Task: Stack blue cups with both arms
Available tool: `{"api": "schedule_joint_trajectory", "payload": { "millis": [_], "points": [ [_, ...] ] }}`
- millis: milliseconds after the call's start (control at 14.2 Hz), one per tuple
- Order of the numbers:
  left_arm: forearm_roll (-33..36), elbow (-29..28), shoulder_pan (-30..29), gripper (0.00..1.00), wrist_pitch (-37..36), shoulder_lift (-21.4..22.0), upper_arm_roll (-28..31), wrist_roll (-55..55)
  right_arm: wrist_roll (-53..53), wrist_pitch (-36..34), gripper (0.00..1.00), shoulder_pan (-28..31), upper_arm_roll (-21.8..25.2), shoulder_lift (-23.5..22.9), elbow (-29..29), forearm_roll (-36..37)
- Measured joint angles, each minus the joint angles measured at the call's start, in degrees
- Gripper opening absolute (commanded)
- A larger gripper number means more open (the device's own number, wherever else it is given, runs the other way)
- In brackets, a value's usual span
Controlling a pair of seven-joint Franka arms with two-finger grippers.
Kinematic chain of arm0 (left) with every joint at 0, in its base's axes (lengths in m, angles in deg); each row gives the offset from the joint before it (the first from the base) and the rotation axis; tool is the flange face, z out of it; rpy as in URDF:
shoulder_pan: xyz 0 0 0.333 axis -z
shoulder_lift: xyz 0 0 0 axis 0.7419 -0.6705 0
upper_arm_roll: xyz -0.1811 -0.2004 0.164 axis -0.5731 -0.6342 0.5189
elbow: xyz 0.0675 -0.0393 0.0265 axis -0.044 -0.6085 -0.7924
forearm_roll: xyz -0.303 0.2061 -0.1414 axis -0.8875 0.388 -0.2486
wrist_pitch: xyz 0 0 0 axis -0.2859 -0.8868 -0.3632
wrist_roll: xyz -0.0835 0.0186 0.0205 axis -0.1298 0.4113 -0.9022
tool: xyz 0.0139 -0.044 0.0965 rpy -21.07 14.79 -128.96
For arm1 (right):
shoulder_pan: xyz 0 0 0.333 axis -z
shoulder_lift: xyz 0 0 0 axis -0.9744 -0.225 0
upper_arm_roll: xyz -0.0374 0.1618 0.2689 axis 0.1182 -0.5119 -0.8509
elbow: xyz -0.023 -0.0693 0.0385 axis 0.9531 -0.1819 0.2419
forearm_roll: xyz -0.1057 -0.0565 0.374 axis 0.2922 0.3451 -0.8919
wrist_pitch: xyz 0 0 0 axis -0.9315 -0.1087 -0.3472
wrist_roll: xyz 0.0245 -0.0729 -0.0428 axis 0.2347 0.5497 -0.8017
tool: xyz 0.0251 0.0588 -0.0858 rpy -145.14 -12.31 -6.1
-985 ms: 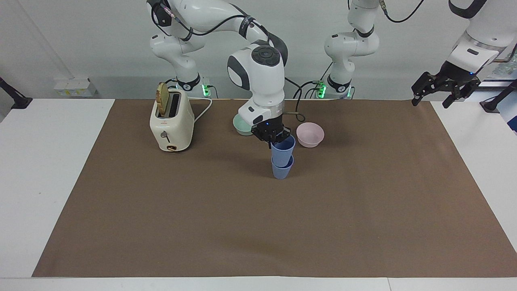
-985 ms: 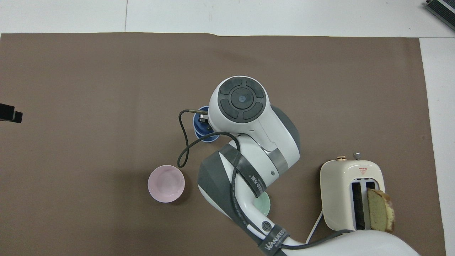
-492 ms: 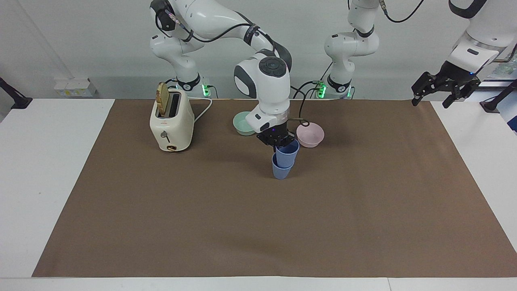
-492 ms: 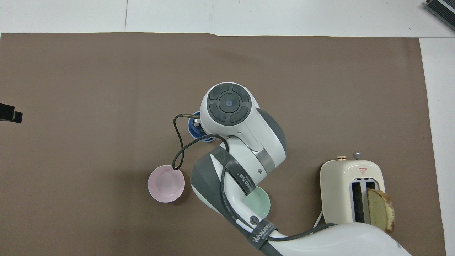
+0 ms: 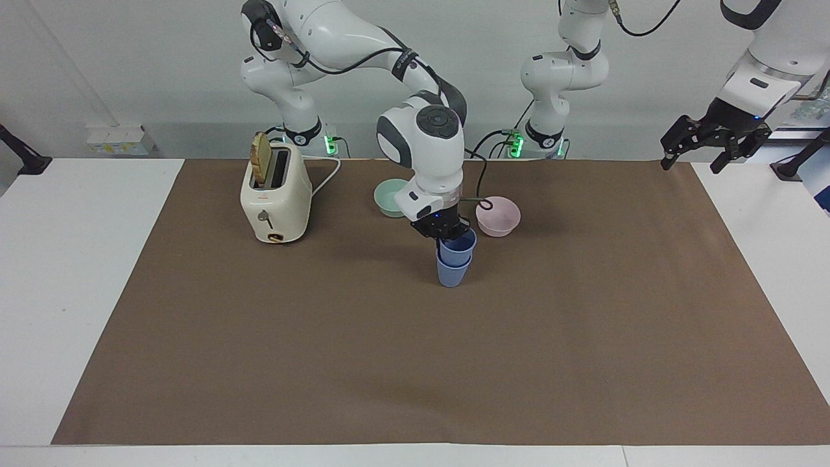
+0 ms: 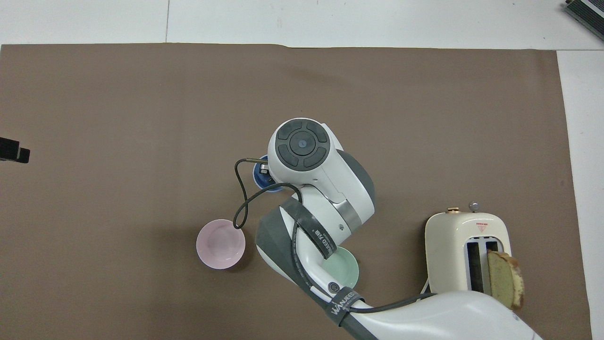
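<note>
Two blue cups stand nested in the middle of the brown mat. The upper cup (image 5: 459, 245) sits deep inside the lower cup (image 5: 452, 274), which rests on the mat. My right gripper (image 5: 446, 235) reaches down over them and is shut on the upper cup's rim. In the overhead view the right arm's wrist covers most of the cups; only a blue edge (image 6: 262, 182) shows. My left gripper (image 5: 694, 161) waits open and empty, raised over the mat's edge at the left arm's end of the table; its tip shows in the overhead view (image 6: 12, 152).
A pink bowl (image 5: 498, 216) and a mint-green bowl (image 5: 389, 196) sit nearer to the robots than the cups. A cream toaster (image 5: 275, 194) with a bread slice stands toward the right arm's end of the table.
My right gripper has lowered the upper blue cup deeper into the lower cup, and the stack now looks shorter. The left arm has not moved.
</note>
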Motion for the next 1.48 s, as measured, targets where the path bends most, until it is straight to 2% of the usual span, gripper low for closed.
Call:
{"api": "schedule_joint_trajectory", "payload": {
  "millis": [70,141,211,704,915,1196,1477],
  "points": [
    [0.0,0.0,0.0,1.0,0.0,0.0,0.0,0.0,0.0,0.57,0.0,0.01,0.02,-0.28,0.35,0.01],
    [0.0,0.0,0.0,1.0,0.0,0.0,0.0,0.0,0.0,0.78,0.29,0.06,0.14,-0.35,0.4,0.28],
    [0.0,0.0,0.0,1.0,0.0,0.0,0.0,0.0,0.0,0.78,0.99,0.16,0.14,-0.38,0.43,0.28],
    [0.0,0.0,0.0,1.0,0.0,0.0,0.0,0.01,0.0,0.66,1.0,0.01,0.05,-0.41,0.05,0.3],
    [0.0,0.0,0.0,1.0,0.0,0.01,0.0,0.01,-0.04,-4.9,1.0,0.77,0.41,0.88,-3.14,0.31],
    [0.0,0.0,0.0,1.0,0.0,0.01,0.0,0.01,-5.36,-16.54,1.0,7.22,0.56,9.42,-6.81,-0.38],
    [0.0,0.0,0.0,1.0,0.0,0.01,0.0,0.01,-20.66,-27.59,1.0,16.82,0.71,17.65,-7.38,-1.07]
  ]
}}
